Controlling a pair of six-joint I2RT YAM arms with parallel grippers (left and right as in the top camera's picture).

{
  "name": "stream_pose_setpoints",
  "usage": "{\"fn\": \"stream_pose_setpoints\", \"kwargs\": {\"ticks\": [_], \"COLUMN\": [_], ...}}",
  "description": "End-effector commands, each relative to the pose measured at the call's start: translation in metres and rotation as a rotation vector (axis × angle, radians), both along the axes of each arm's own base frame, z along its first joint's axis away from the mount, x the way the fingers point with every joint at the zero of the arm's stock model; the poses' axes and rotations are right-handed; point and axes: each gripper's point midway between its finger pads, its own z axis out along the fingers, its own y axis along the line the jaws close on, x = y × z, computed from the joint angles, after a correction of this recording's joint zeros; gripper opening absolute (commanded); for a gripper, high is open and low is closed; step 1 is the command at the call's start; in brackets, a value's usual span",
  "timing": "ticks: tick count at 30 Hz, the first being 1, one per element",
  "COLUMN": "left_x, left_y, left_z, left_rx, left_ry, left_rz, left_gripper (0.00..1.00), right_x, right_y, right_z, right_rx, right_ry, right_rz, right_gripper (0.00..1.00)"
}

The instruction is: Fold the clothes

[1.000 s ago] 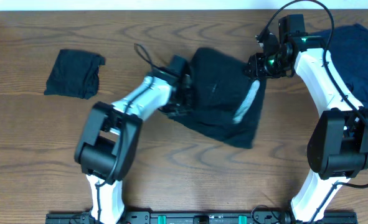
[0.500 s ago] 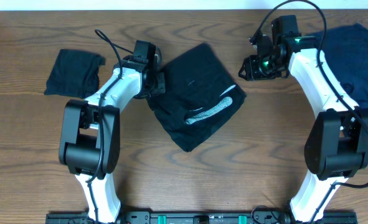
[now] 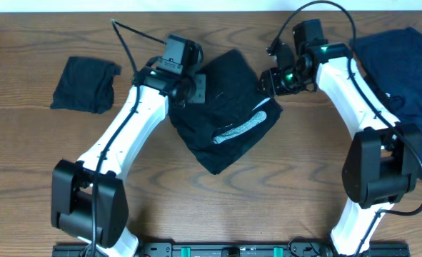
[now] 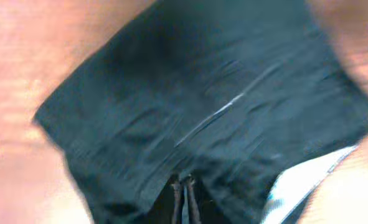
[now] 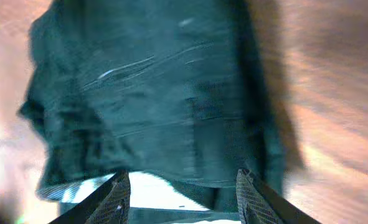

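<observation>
Left wrist view: the left gripper (image 4: 185,185) has its fingers pressed together, tips well above the black garment (image 4: 202,106). Whether a pinch of cloth sits between them cannot be told. Seen from overhead, this gripper stands at the garment's far left edge. The right gripper (image 5: 182,177) has its fingers well apart with nothing clamped. It hovers at the garment's far right corner, with the pale strip (image 5: 152,186) just beyond the fingertips.

The black garment lies mid-table between the two grippers, partly folded and turned diagonal to the edges of the table (image 3: 282,200). Its long axis appears to run from far right toward near left. The pale strip follows the near right edge. Both arms are equally close. The near corner lies away from both grippers, toward the robot base.

The next fold probably depends on that diagonal, with each gripper taking an edge on its own side.

A small folded dark garment (image 3: 86,84) lies well apart at the left, nearer the left arm. A navy garment (image 3: 403,64) lies spread at the right, beside the right arm. No container shows; every garment lies directly on the table.
</observation>
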Motion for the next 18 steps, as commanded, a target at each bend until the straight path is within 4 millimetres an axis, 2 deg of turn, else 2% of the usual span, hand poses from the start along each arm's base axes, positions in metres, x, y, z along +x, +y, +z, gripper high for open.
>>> {"fn": "stream_pose_setpoints", "kwargs": {"ticks": [1,3,5,8,12,15,18], "left_x": [0.003,0.002,0.000,0.000,0.001,0.002,0.002], "left_y": [0.047,0.067,0.086,0.112,0.140,0.150,0.151], "left_z": [-0.010,-0.011,-0.012,-0.014,-0.014,-0.014,-0.014], "left_rx": [0.103,0.106,0.087,0.062,0.061,0.060,0.060], "left_ry": [0.032,0.058,0.089,0.120,0.129,0.129,0.129], "left_rz": [0.219,0.297,0.382,0.450,0.519,0.543,0.546], "left_gripper": [0.06,0.06,0.06,0.11,0.13,0.13,0.13], "right_x": [-0.025,-0.036,-0.044,-0.059,-0.086,-0.098,-0.101], "right_y": [0.041,0.055,0.061,0.073,0.092,0.108,0.126], "right_z": [0.008,0.016,0.014,0.005,-0.015,-0.027,-0.030], "right_rx": [0.190,0.261,0.257,0.246,0.226,0.245,0.295], "right_ry": [0.107,0.188,0.269,0.357,0.477,0.521,0.523], "right_rz": [0.075,0.050,-0.013,-0.053,-0.106,-0.121,-0.116], "right_gripper": [0.54,0.54,0.52,0.52,0.49,0.49,0.49]}}
